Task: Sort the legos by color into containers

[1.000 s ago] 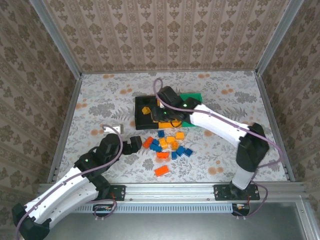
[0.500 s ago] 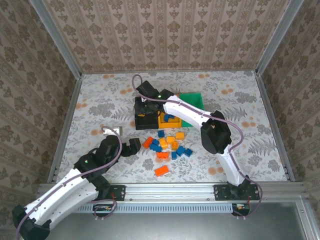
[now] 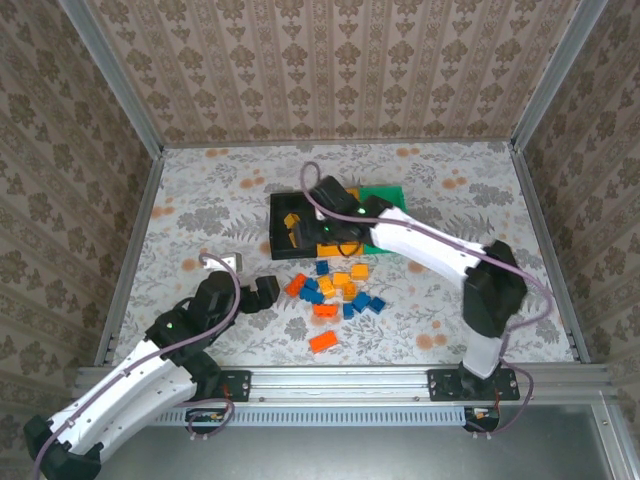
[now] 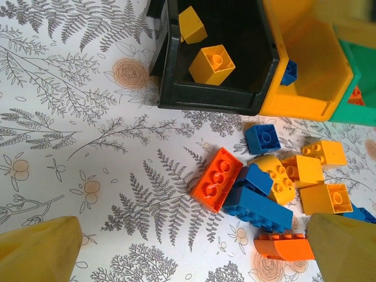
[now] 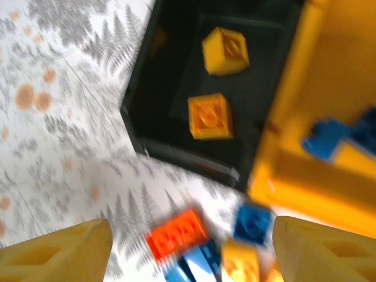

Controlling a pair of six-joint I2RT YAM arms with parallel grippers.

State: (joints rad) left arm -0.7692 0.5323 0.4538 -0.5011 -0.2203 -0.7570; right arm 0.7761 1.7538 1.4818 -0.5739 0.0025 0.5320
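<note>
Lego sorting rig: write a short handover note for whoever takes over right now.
Left gripper: open, empty, just left of the pile.
Right gripper: open, empty, over the black bin near its front edge.
Done: black bin holds two yellow bricks; orange-yellow bin has a blue brick; green bin shows a red-orange brick.
Remaining: the mixed pile on the table in front of the bins.

green bin (image 3: pixel 386 194) — partly under right arm (image 3: pixel 430 250) | orange-yellow bin (image 4: pixel 311 64) cut off at top | right wrist view blurred
</note>
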